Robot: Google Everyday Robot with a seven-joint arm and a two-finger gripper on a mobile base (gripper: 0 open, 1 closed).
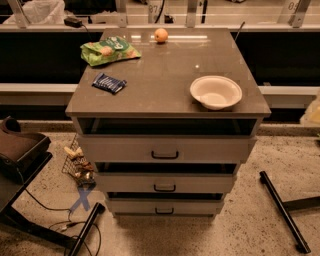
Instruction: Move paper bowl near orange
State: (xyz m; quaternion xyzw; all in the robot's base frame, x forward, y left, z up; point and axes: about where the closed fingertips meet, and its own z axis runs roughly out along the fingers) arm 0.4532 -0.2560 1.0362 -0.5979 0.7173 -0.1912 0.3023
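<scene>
Gripper: only partly in view at the right edge, so I cannot tell whether it is wide, narrow or holding anything. Places below run from thing to thing.
Paper bowl (216,92): off-white, shallow and empty. It sits upright near the front right corner of the cabinet top (165,70), just back from the front edge.
Orange (161,35): small, round and shiny, at the far edge of the same top near the middle. It is well apart from the bowl, which lies to the front and right of it.
Green snack bag (110,50): lies flat at the far left of the top, left of the orange and not touching it. It has pale print and a picture on its face, but the words are too blurred to read.
Blue packet (109,83): small, dark blue with light markings, lying in front of the green bag near the left edge. The label is unreadable.
Drawers: three pale fronts stacked under an open slot, each with a black handle (165,155), and all look pushed in.
Writing: pale digits on a post (155,7) behind the cabinet, too soft to read surely.
Floor: speckled, with a blue tape cross (81,200), a wire basket (77,162) of small items at the cabinet's left foot, and a black bar (282,212) lying to the right.
</scene>
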